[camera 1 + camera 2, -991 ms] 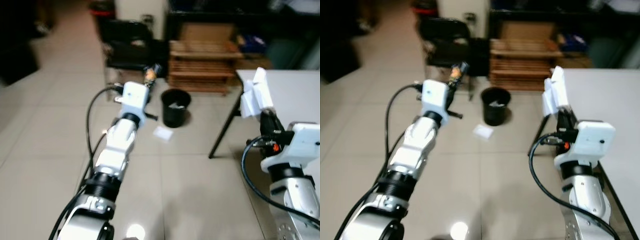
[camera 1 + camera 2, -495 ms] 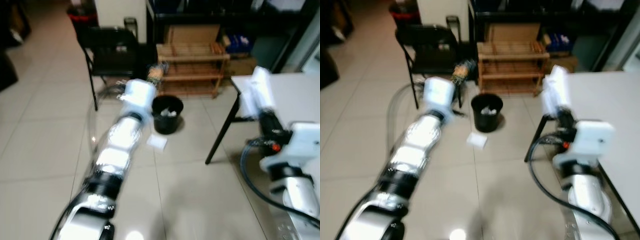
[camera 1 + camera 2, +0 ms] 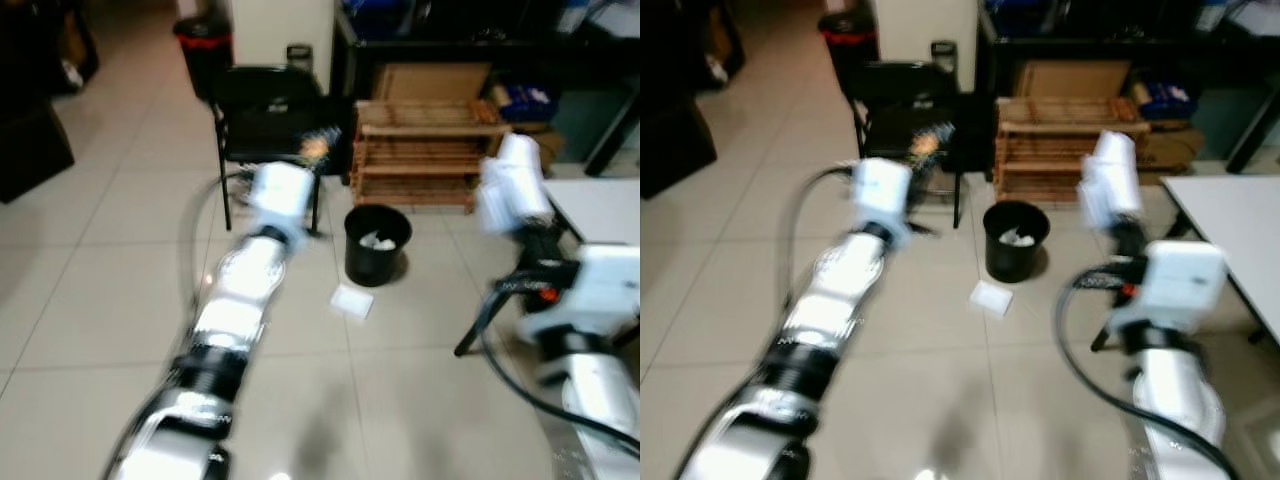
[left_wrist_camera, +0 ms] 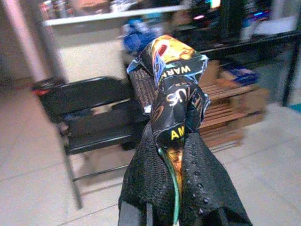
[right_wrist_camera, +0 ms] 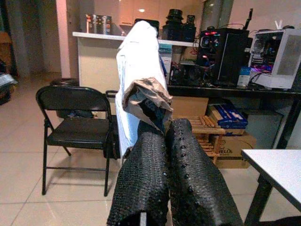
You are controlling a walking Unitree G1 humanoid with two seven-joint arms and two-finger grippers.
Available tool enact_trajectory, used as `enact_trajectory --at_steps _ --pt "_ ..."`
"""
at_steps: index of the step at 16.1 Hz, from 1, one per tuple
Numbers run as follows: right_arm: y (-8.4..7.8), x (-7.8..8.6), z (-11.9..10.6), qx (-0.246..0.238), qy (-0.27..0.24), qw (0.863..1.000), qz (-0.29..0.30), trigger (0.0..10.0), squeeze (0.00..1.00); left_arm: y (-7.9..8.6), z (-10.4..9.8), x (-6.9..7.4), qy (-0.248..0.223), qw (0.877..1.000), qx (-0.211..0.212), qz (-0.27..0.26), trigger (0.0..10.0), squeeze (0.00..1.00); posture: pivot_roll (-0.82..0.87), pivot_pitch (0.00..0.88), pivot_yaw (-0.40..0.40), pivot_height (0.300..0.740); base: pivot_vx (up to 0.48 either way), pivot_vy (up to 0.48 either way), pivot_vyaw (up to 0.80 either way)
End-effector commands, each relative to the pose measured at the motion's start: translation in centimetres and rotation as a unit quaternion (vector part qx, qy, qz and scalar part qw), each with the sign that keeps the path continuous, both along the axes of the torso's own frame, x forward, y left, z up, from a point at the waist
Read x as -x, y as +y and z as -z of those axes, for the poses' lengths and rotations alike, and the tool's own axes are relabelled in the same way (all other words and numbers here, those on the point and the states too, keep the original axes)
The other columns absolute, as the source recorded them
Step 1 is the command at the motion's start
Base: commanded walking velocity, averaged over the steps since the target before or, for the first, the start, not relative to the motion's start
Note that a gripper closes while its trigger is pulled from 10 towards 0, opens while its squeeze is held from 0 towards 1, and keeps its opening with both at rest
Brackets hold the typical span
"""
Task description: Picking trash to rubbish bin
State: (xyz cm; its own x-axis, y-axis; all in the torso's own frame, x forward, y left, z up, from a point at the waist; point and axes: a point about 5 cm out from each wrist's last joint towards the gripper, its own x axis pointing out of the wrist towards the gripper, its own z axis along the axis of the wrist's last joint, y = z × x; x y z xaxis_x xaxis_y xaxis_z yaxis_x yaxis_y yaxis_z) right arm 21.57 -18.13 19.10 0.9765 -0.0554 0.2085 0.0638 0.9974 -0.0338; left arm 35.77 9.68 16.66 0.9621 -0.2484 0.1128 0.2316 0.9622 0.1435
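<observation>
Left pincer (image 4: 176,155): clamped on one crumpled black snack wrapper (image 4: 171,89), held raised | Right pincer (image 5: 165,141): clamped on one white paper wad (image 5: 138,70), held raised | One black rubbish bin (image 3: 378,243) on floor, white scrap inside | One white paper scrap (image 3: 352,301) on tiles beside bin | One black folding chair (image 3: 265,110) | One wooden rack (image 3: 430,150) | One white surface (image 3: 1230,235), robot's right

Upright black bin (image 3: 377,243), paper (image 3: 352,300) beside.
</observation>
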Motion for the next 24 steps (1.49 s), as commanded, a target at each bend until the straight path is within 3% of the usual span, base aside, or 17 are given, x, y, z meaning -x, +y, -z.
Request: enact_trajectory --at_steps 1,3,4,7,8,9,11,12,13,16,24 --pt "-0.67 0.26 -0.27 0.005 -0.006 1.000 0.016 10.0 0.00 -1.72 -0.42 0.11 -0.006 1.000 0.003 0.024 0.0 0.00 0.06 0.062 -0.006 0.740 0.382 0.289 0.00" --pt "-0.69 0.21 -0.26 0.004 -0.006 1.000 0.015 10.0 0.00 -1.78 -0.45 0.11 -0.006 1.000 0.011 0.024 0.0 0.00 0.06 0.060 -0.006 0.740 0.163 0.377 0.00" --pt "-0.69 0.13 -0.24 0.004 -0.007 1.000 0.015 10.0 0.00 -1.79 -0.52 0.04 -0.008 1.000 0.010 0.023 2.8 0.00 0.06 0.058 -0.007 0.740 0.000 0.000 0.00" --pt "-0.52 -0.29 -0.28 0.001 -0.011 1.000 0.015 10.0 0.00 -1.81 -0.80 -0.52 -0.004 1.000 0.011 0.020 7.1 0.00 0.07 0.055 0.002 0.740 0.000 0.000 0.00" --pt "-0.48 -0.28 -0.28 0.000 -0.012 1.000 0.015 10.0 0.00 -1.72 -0.94 -0.60 -0.004 1.000 0.014 0.017 7.1 0.00 0.07 0.061 0.003 0.740 0.000 0.000 0.00" --pt "-0.44 -0.13 -0.13 -0.002 -0.010 1.000 0.016 10.0 0.00 -1.60 -0.87 -0.60 -0.002 1.000 0.016 0.015 4.7 0.00 0.07 0.061 0.003 0.740 0.000 0.000 0.00" --pt "-0.41 -0.01 -0.04 -0.003 -0.007 1.000 0.016 10.0 0.00 -1.49 -0.48 -0.56 0.007 1.000 0.017 0.013 1.5 0.00 0.07 0.065 0.001 0.740 0.000 0.000 0.00" --pt "-0.42 0.00 -0.05 -0.003 -0.007 1.000 0.016 10.0 0.00 -1.50 -0.44 -0.57 0.009 1.000 0.018 0.014 1.5 0.00 0.07 0.065 0.001 0.740 0.000 0.000 0.00" --pt "-0.48 0.00 -0.06 -0.003 -0.007 1.000 0.017 10.0 0.00 -1.54 -0.39 -0.62 0.011 1.000 0.017 0.015 0.0 0.00 0.06 0.068 0.001 0.740 0.000 0.000 0.00" --pt "-0.54 -0.02 -0.09 -0.002 -0.009 1.000 0.019 10.0 0.00 -1.61 -0.35 -0.75 0.016 1.000 0.016 0.019 0.0 0.00 0.06 0.063 0.002 0.740 0.116 0.000 0.00" --pt "-0.50 -0.09 -0.10 -0.001 -0.010 1.000 0.020 10.0 0.00 -1.57 -0.24 -0.81 0.019 1.000 0.014 0.019 0.0 0.00 0.06 0.056 0.007 0.740 0.480 0.000 0.00"
